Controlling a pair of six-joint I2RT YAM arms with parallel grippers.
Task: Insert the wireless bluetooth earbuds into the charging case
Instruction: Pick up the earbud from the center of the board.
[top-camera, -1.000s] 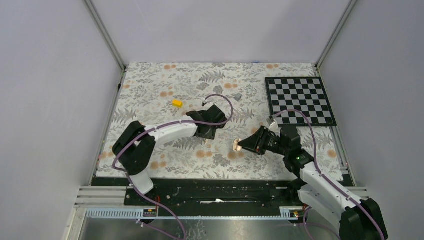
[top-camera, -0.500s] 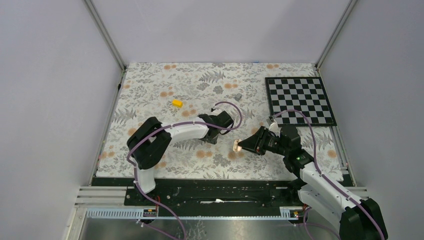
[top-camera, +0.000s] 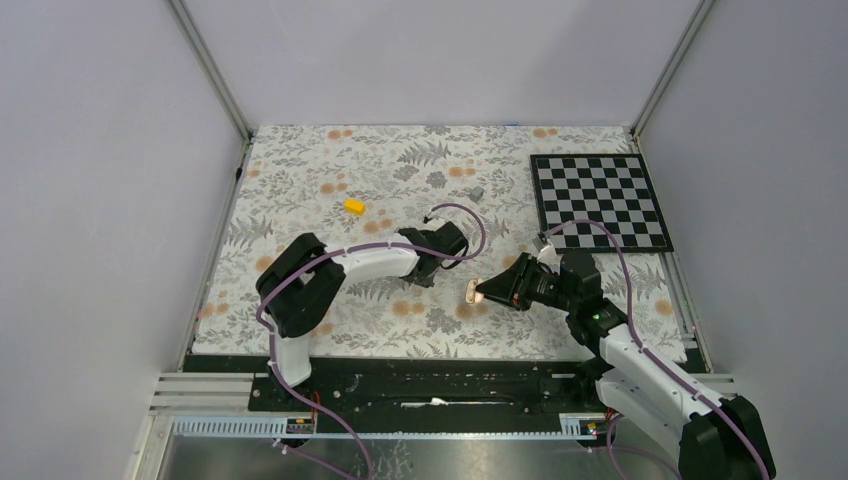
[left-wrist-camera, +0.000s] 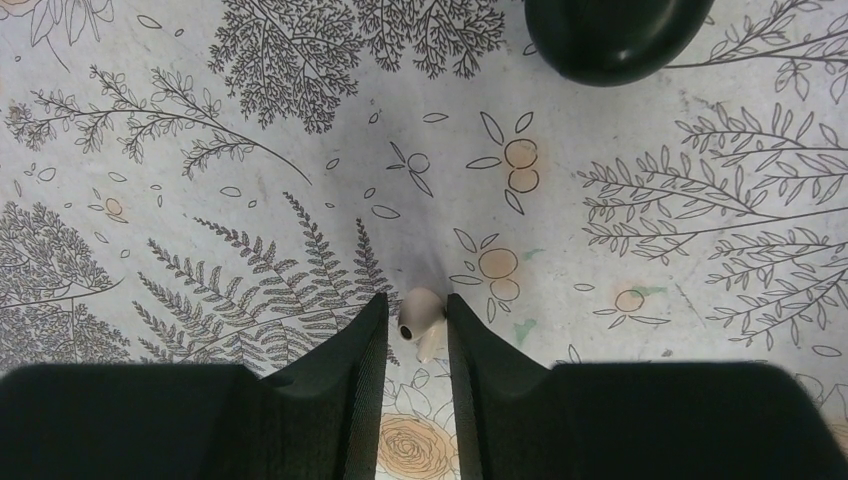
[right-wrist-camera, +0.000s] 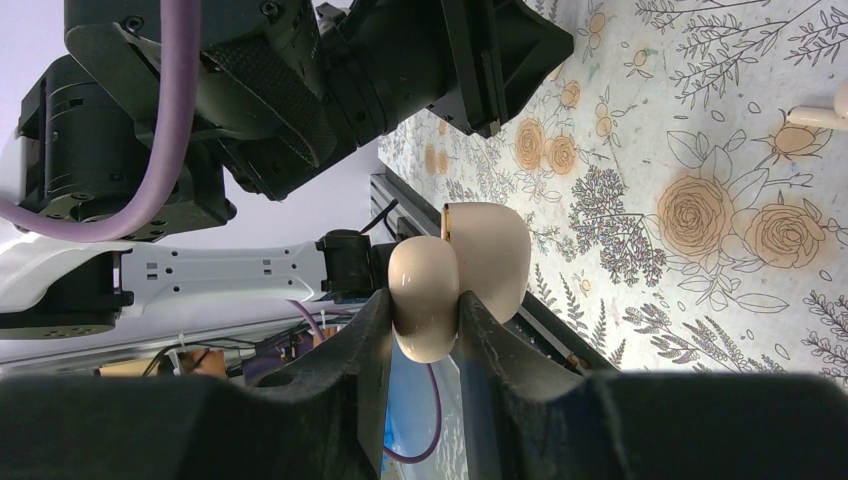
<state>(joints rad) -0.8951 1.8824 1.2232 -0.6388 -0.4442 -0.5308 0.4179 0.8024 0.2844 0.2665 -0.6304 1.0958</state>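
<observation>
The earbuds and charging case here are cream, not black. One earbud (left-wrist-camera: 420, 312) lies on the floral mat between the fingertips of my left gripper (left-wrist-camera: 416, 302), whose jaws are still closing, with a small gap beside it. In the top view my left gripper (top-camera: 422, 277) is low over the mat's middle. My right gripper (right-wrist-camera: 423, 297) is shut on the cream charging case (right-wrist-camera: 428, 300) and holds it above the mat with its lid (right-wrist-camera: 490, 260) open. From above, the charging case (top-camera: 474, 291) points toward the left gripper. A cream piece that may be a second earbud (right-wrist-camera: 825, 113) lies at the right edge of the right wrist view.
A yellow block (top-camera: 354, 206) and a small grey block (top-camera: 476, 191) lie farther back on the mat. A chessboard (top-camera: 600, 200) covers the back right. A dark rounded shape (left-wrist-camera: 615, 40) sits at the top edge of the left wrist view.
My left gripper came down a little and turned, then stopped, and its jaws narrowed around the earbud. The right arm and the case have not moved.
</observation>
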